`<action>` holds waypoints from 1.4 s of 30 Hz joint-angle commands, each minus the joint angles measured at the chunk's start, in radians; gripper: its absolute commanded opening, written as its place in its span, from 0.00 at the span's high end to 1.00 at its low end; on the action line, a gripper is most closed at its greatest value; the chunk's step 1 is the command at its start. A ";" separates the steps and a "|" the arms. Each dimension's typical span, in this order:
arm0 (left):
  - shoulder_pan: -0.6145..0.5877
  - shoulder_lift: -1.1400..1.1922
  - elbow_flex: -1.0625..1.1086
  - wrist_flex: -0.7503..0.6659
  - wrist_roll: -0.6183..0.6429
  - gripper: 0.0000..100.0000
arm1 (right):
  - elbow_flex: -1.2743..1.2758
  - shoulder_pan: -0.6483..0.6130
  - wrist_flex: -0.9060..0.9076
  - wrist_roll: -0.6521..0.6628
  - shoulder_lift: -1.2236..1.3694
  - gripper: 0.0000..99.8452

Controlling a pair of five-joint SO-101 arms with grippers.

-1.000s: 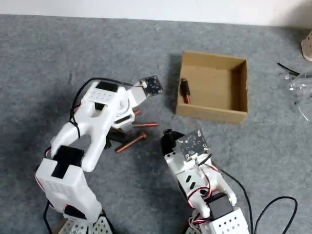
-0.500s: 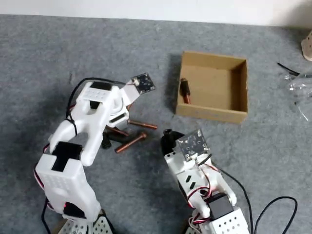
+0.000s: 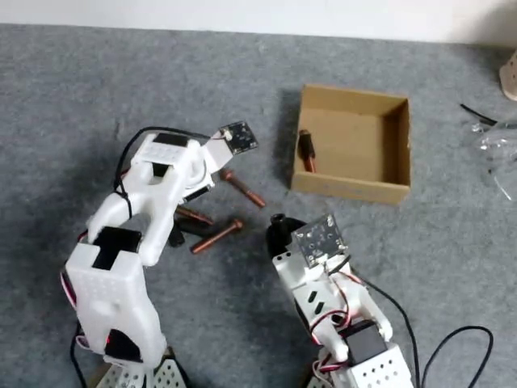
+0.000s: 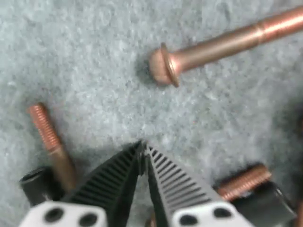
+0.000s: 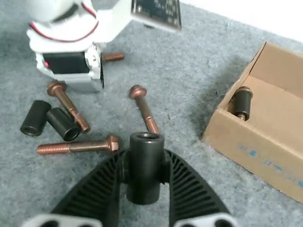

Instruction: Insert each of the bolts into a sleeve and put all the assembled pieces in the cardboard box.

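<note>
Grey carpet (image 3: 73,89), four loose bolts (image 5: 145,111), two loose sleeves (image 5: 63,124)

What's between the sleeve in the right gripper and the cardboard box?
Bare carpet between sleeve and cardboard box, seen in the right wrist view.

No legible text; blue marks (image 5: 264,157) on cardboard box (image 5: 222,124) unreadable.
</note>
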 commanded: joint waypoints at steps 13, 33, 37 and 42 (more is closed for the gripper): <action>-0.104 -0.071 -0.166 0.063 0.242 0.83 | 0.081 0.016 -0.035 0.014 -0.018 1.00; -0.185 0.340 -0.613 0.213 0.247 0.83 | 0.081 0.016 -0.035 0.014 -0.018 1.00; -0.183 0.348 -0.610 0.238 0.241 0.85 | 0.081 0.016 -0.035 0.014 -0.018 1.00; -0.188 0.349 -0.605 0.241 0.244 0.98 | 0.081 0.016 -0.035 0.014 -0.018 1.00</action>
